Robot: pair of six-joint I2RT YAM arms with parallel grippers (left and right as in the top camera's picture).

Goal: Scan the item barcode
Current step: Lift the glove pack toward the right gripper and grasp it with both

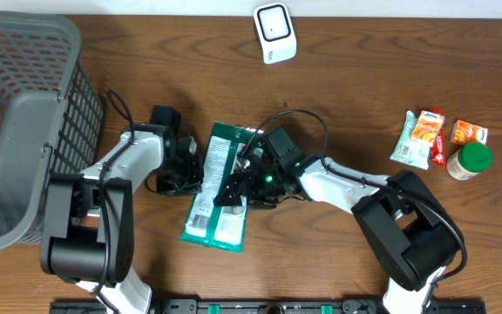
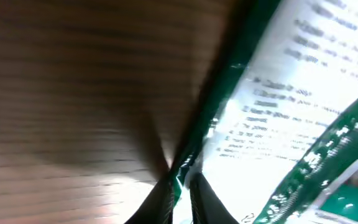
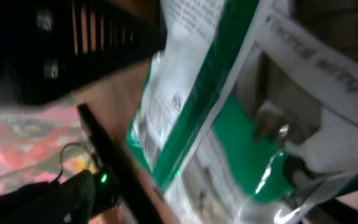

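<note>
- Basket (image 1: 85,100): gray plastic with a solid rim and open grid walls; it stands at the far left edge of the wooden table (image 1: 364,70), well apart from the other things
- Packet (image 1: 212,218): a flat, glossy green-and-white plastic pouch with printed text; it lies in the middle of the table between the 2 arms, its film crinkled (image 3: 197,106)
- Left gripper (image 1: 188,174): at the packet's left edge; in the left wrist view its 2 dark fingers (image 2: 160,202) are pinched nearly together on the green edge seam (image 2: 278,112)
- Right gripper (image 1: 238,190): over the packet's middle; I cannot tell how wide it stands or whether it grips
- Scanner (image 1: 274,33): a small white rounded block at the top edge of the table
- Far right: 1 pale pouch (image 1: 412,139), 1 orange carton (image 1: 431,135), 1 orange box (image 1: 469,132) and 1 round jar (image 1: 469,161) with a green lid, close together
</note>
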